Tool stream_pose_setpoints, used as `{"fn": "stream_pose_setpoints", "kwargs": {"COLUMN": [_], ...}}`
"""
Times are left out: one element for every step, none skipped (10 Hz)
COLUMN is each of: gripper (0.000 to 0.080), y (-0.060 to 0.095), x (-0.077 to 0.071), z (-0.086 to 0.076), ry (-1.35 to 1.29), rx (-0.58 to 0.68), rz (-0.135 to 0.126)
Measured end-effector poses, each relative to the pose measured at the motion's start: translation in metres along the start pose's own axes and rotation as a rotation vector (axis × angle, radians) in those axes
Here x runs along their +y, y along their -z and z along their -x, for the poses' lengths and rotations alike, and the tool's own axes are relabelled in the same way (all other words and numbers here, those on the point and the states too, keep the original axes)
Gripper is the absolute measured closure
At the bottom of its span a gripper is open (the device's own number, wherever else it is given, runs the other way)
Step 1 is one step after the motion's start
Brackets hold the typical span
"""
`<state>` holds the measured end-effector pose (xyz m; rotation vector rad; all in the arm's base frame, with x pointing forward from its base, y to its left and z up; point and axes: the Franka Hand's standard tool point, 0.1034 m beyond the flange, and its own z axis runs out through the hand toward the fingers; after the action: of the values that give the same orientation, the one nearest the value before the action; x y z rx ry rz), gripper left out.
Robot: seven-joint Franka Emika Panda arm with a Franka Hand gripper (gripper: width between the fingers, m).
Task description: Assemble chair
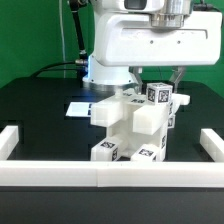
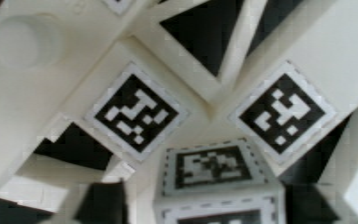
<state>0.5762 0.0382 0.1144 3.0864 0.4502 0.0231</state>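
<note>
White plastic makes up the half-built chair (image 1: pixel 130 125), a chunky stack of slabs and posts with black-and-white square tags. It stands on the black table (image 1: pixel 40 125) just behind the front border rail (image 1: pixel 110 176), about midway along it. The gripper (image 1: pixel 160 82) hangs over the stack's highest part, a tagged block (image 1: pixel 158 95) on the side farthest from that rail. Its jaws appear to straddle the block, but I cannot tell whether they pinch it or stand a little off its faces. The exterior view hides the contact, and the wrist view shows only a few tags (image 2: pixel 137 108) very close, between blurred white edges.

The risk, as I judge it, is an off-centre grip. If the fingers meet a corner of the block rather than its flat faces, it could twist as it is lifted or pressed and jam in its joint. It could also push the whole stack, which nothing seems to clamp, toward the front border rail. I cannot see whether the lower parts are fully seated, so a sideways shove might split them apart.

On the matte table the marker board (image 1: pixel 80 108) lies flat, well behind the front border rail and beyond the chair. From each end of that rail runs a side rail (image 1: pixel 8 140). Farther back a green backdrop (image 1: pixel 30 40) closes the room, with a dark cable (image 1: pixel 55 68) trailing before it.
</note>
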Motion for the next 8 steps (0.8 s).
{"fn": "stream_pose_setpoints", "kwargs": {"gripper": [0.0514,0.0514,0.0514,0.0514,0.0514,0.0514,0.0514,0.0513], "y": [0.0,0.0,0.0,0.0,0.0,-0.0001,-0.0001,-0.0001], "x": [0.0001,0.0001,0.0002,0.0,0.0,-0.0002,-0.0003,-0.0003], "z": [0.0,0.0,0.0001,0.0,0.0,0.0,0.0,0.0], "ry": [-0.007,-0.034,-0.034,-0.058,-0.129,-0.217,-0.281,-0.326], "rx": [0.0,0.0,0.0,0.0,0.0,0.0,0.0,0.0], "rz": [0.0,0.0,0.0,-0.001,-0.001,-0.002,-0.003,-0.003]}}
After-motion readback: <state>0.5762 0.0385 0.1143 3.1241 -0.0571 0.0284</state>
